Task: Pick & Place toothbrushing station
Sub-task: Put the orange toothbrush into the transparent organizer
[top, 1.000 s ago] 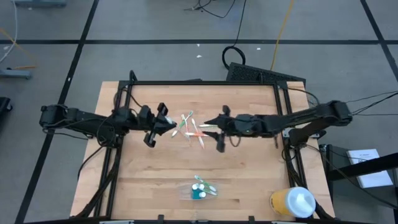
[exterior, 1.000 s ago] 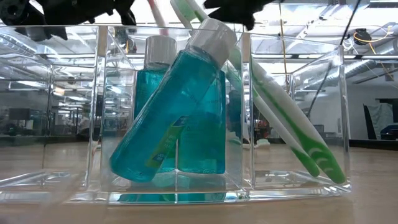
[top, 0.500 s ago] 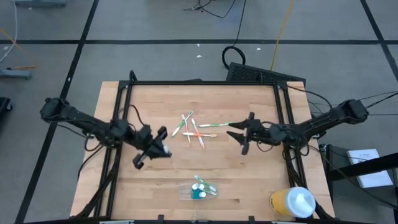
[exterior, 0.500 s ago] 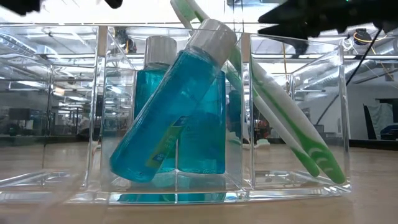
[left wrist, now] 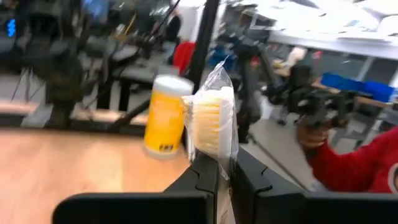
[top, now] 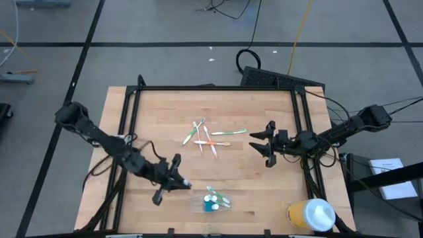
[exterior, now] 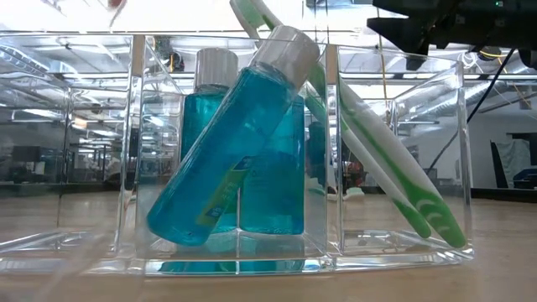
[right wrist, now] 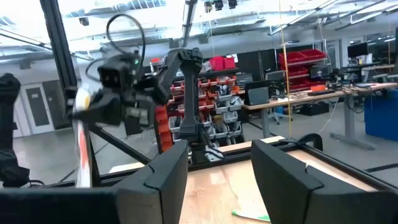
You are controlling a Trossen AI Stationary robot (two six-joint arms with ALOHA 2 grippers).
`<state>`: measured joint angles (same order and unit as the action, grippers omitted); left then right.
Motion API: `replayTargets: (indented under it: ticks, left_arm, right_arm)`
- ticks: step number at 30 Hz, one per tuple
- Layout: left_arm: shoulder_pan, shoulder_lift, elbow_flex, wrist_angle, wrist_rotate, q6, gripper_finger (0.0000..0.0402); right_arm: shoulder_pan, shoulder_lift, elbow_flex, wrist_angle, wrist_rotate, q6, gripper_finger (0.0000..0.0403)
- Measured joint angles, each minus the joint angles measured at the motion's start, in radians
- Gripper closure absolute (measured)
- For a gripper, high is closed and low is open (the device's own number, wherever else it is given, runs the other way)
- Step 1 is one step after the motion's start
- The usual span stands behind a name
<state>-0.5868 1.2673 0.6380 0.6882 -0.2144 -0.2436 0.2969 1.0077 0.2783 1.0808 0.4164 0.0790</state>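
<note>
Left tool (top: 182, 183) grips toothbrush (left wrist: 213, 127) — beside station (top: 210, 201).

Light wood tabletop (top: 158, 119) w/ black metal frame. Loose pile of green, orange & white toothbrushes (top: 208, 137) near table centre. Yellow cup w/ white lid (top: 310, 215) at one table corner. Grey tiled floor (top: 165, 26) w/ black cables around.

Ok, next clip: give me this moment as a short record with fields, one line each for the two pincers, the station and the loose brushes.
left pincer: shut on a wrapped toothbrush, beside the station
right pincer: open, empty, right of the loose brushes
toothbrushing station: near front edge of table; holds blue bottles and green toothbrushes
loose toothbrushes: scattered mid-table
yellow cup: front right corner
</note>
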Motion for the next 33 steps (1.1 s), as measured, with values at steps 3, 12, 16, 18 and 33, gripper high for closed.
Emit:
replayTargets:
  ticks: [3,12,16,18,33]
  left_arm:
    - [-0.026,0.065,-0.002,0.045,-0.042,-0.022,0.0387]
    - [-0.093,0.220,-0.002,0.199,-0.153,-0.028,0.0387]
    - [-0.116,0.257,-0.002,0.200,-0.254,-0.047,0.0387]
    - [-0.127,0.274,-0.002,0.201,-0.287,-0.047,0.0387]
    - [-0.155,0.442,-0.002,0.269,-0.382,-0.087,0.0386]
  right_arm:
    - [0.000,0.000,0.000,0.004,0.000,-0.003,0.0236]
    - [0.000,0.000,0.000,0.005,0.000,0.012,0.0236]
    - [0.000,0.000,0.000,0.008,0.000,0.007,0.0236]
    - [0.000,0.000,0.000,0.008,0.000,0.006,0.0236]
    - [0.000,0.001,0.000,0.009,0.001,-0.013,0.0236]
